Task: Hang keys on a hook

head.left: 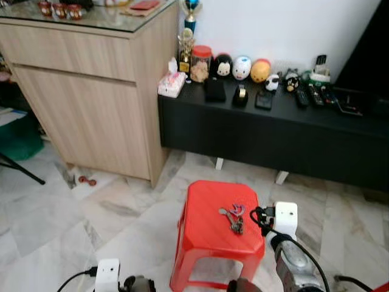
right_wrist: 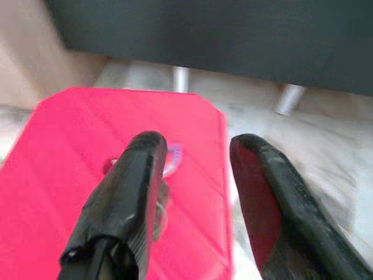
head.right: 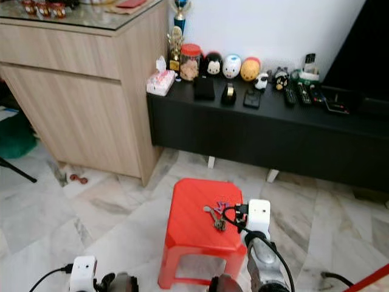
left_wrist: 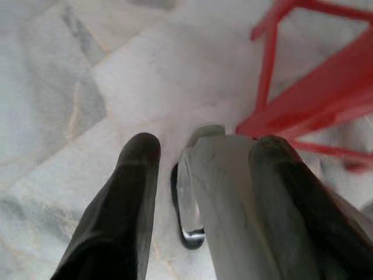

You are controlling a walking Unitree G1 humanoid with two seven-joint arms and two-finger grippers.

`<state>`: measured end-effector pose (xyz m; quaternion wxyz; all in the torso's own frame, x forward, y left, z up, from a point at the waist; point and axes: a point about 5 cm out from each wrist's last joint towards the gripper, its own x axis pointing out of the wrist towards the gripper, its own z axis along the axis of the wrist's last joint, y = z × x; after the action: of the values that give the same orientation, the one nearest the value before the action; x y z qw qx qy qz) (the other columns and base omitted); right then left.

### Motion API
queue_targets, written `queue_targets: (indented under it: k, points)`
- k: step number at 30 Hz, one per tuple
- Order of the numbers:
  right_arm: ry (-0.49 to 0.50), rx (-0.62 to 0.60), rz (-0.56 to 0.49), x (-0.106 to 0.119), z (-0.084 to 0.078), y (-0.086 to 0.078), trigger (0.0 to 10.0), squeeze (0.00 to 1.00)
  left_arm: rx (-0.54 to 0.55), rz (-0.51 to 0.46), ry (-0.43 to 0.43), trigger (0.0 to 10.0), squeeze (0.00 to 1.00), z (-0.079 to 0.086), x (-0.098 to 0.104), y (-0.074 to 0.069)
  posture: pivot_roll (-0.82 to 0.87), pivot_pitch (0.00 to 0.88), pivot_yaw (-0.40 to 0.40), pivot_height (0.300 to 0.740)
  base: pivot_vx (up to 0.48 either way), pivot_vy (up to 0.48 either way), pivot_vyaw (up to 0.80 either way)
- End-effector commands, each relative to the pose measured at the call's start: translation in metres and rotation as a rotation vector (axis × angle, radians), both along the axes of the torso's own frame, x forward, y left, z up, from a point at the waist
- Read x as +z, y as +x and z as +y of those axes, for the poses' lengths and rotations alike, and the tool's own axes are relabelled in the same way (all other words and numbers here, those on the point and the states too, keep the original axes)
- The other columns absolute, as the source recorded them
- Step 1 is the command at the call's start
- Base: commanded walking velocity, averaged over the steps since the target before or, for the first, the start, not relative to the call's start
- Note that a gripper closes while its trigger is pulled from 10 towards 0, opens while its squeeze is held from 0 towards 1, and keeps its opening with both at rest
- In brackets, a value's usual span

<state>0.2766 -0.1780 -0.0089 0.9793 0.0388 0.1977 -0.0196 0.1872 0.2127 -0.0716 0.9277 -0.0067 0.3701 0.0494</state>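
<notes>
Bunch of metal keys with purple tag lay on red plastic stool, right gripper above stool, jaws open, left gripper beside stool, jaws parted.

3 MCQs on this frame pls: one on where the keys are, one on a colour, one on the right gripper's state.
1. Where are the keys?
A. on the stool's top
B. on the floor
C. on the black cabinet

2. What colour is the stool?
A. blue
B. red
C. white

3. How is the right gripper?
A. shut on the keys
B. open, above the stool
C. resting on the floor

Key: 1 A, the bunch lies on the seat near its right edge. 2 B, seat and legs are red. 3 B, the right wrist view shows a gap between its fingers, with the keys lying beneath.
</notes>
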Motion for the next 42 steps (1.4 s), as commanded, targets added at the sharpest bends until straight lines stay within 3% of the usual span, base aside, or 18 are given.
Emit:
queue_targets:
  k: [1, 3, 9, 12, 14, 17, 20, 31, 42]
  points:
    - [0.006, 0.013, 0.01, -0.002, 0.003, -0.001, 10.0, 0.0, 0.002, 0.093, 0.01, 10.0, 0.0, 0.0, -0.012, -0.021, 0.1, 0.051, -0.092, 0.64, 0.0, 0.0, 0.0]
    - [0.005, 0.015, 0.01, -0.002, 0.003, -0.001, 10.0, 0.0, 0.02, 0.077, 0.033, 10.0, 0.0, 0.003, -0.01, -0.019, 0.1, 0.052, -0.092, 0.64, 0.0, 0.0, 0.0]
    - [0.021, 0.018, 0.026, -0.005, 0.003, -0.004, 10.0, 0.0, 0.092, -0.059, 0.16, 10.0, 0.0, 0.026, 0.01, 0.004, 0.1, 0.062, -0.092, 0.64, 0.0, 0.0, 0.0]
    - [0.024, 0.037, 0.05, -0.008, 0.005, -0.006, 10.0, 0.0, 0.109, -0.198, 0.175, 10.0, 0.0, 0.032, 0.03, 0.028, 0.1, 0.066, -0.092, 0.64, 0.0, 0.0, 0.0]
    - [0.02, 0.047, 0.069, -0.011, 0.006, -0.008, 10.0, 0.0, 0.088, -0.338, 0.162, 10.0, 0.0, 0.03, 0.05, 0.052, 0.1, 0.067, -0.093, 0.64, 0.0, 0.0, 0.0]
    - [0.015, 0.051, 0.09, -0.013, 0.005, -0.01, 10.0, 0.0, 0.042, -0.465, 0.141, 10.0, 0.0, 0.023, 0.071, 0.074, 0.1, 0.068, -0.093, 0.64, 0.0, 0.0, 0.0]
    - [0.008, 0.066, 0.112, -0.016, 0.006, -0.013, 10.0, 0.0, -0.004, -0.523, 0.121, 10.0, 0.0, 0.013, 0.081, 0.085, 0.1, 0.069, -0.091, 0.64, 0.0, 0.0, 0.0]
    - [0.007, 0.061, 0.119, -0.018, 0.004, -0.015, 10.0, 0.0, -0.016, -0.538, 0.098, 10.0, 0.0, 0.004, 0.081, 0.086, 0.1, 0.075, -0.089, 0.64, 0.0, 0.0, 0.56]
    - [0.031, 0.021, 0.135, -0.02, 0.002, -0.017, 10.0, 0.0, -0.045, -0.556, 0.085, 10.0, 0.0, 0.002, 0.084, 0.09, 0.1, 0.078, -0.087, 0.64, 0.146, 0.0, 0.0]
